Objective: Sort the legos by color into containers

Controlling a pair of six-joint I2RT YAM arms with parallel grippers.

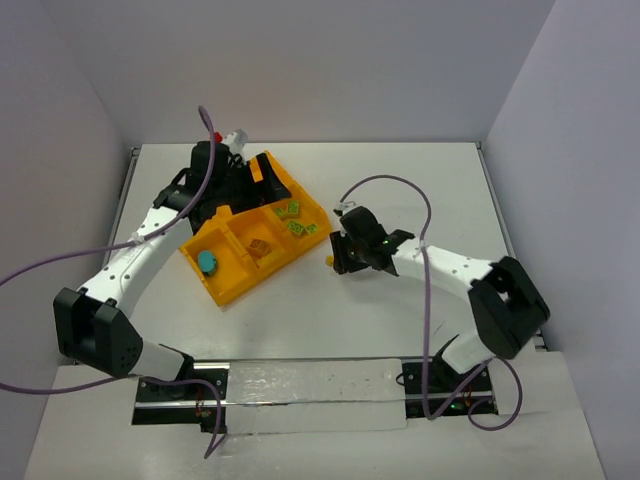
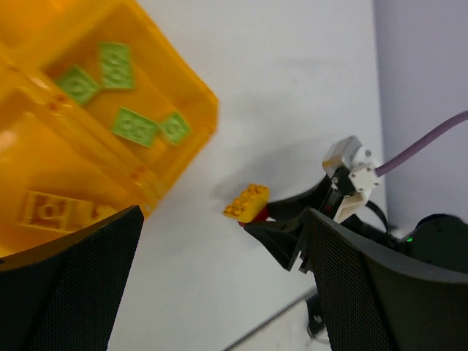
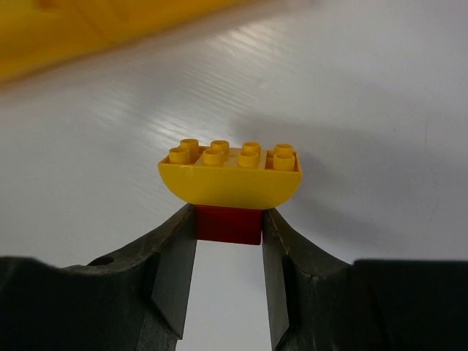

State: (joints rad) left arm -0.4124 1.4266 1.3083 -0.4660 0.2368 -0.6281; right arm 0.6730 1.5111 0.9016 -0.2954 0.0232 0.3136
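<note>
Snugly, red brick (image 3: 228, 224) sits between right fingers (image 3: 175, 274).

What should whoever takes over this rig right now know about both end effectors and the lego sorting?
Left end effector: open, empty, over the tray's far end.
Right end effector: shut on a red brick with a yellow brick stuck on top, beside the tray.
Done: green bricks in one compartment, teal piece in another, orange-looking brick in a third.
Left: separate those two, bin each. No other loose bricks visible.
</note>
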